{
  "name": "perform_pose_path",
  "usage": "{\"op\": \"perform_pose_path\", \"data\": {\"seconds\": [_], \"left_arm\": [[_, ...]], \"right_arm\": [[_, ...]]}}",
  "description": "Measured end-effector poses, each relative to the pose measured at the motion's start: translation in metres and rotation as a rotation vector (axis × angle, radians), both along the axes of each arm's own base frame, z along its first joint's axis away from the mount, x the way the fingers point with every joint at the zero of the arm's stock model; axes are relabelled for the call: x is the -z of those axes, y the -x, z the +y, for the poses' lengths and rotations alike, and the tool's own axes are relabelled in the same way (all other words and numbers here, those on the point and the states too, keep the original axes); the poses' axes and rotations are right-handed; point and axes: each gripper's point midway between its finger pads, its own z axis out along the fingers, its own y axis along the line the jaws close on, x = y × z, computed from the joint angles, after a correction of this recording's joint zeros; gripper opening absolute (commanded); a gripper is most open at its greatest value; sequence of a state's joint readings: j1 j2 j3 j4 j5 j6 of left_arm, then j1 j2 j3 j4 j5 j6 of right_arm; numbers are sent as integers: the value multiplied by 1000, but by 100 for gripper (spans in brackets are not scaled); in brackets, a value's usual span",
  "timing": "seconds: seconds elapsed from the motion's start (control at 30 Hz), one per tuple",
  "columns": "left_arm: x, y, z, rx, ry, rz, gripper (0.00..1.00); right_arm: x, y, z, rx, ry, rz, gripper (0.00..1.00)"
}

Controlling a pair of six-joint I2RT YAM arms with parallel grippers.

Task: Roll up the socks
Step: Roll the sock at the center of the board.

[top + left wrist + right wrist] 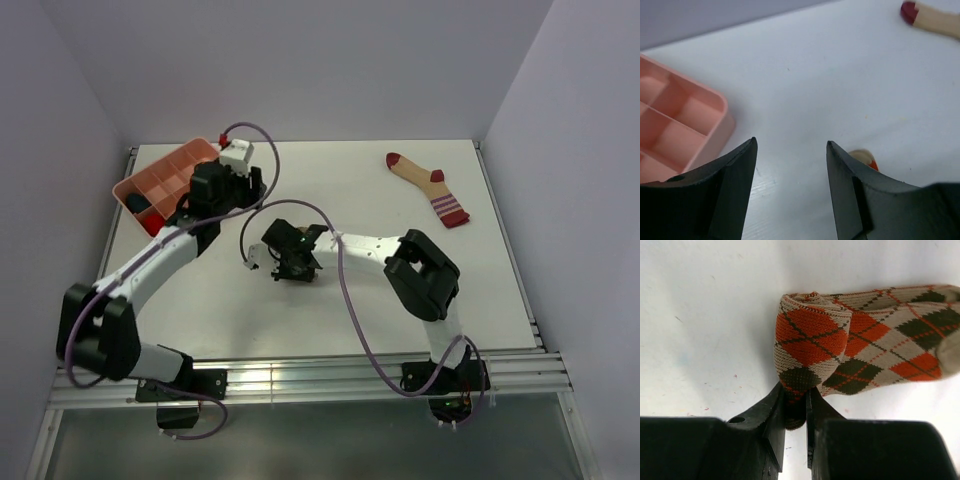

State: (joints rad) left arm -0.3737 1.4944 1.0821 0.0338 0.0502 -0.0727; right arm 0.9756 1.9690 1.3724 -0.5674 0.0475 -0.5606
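Socks well apart on white counter (340,170). Argyle sock (855,350) lying near the middle, one end doubled over, fold nipped between the narrow-set fingers of right end effector (796,396). Striped sock (428,188) stretched out flat toward far right corner, dark red toe pointing left, banded cuff nearest right edge, touched by nothing. Left end effector (790,145) spread wide, nothing between its fingers, held over counter just beside pink compartment tray (165,165) at far left corner. Dark bundle (140,207) in a near compartment of tray. Pale lilac walls close on left, far and right sides; metal rail (330,378) along near edge. Bare surface between the two socks and along far edge; tighter by tray, left arm crowding it.
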Motion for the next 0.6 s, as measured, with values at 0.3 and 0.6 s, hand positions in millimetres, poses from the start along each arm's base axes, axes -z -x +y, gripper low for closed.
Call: {"op": "perform_pose_path", "data": {"seconds": [0.3, 0.6], "left_arm": [[-91, 73, 57, -40, 55, -391, 62], [-31, 145, 3, 439, -110, -330, 60]], "right_arm": [[-1, -4, 9, -41, -20, 284, 0], [-1, -7, 9, -20, -76, 634, 0]]}}
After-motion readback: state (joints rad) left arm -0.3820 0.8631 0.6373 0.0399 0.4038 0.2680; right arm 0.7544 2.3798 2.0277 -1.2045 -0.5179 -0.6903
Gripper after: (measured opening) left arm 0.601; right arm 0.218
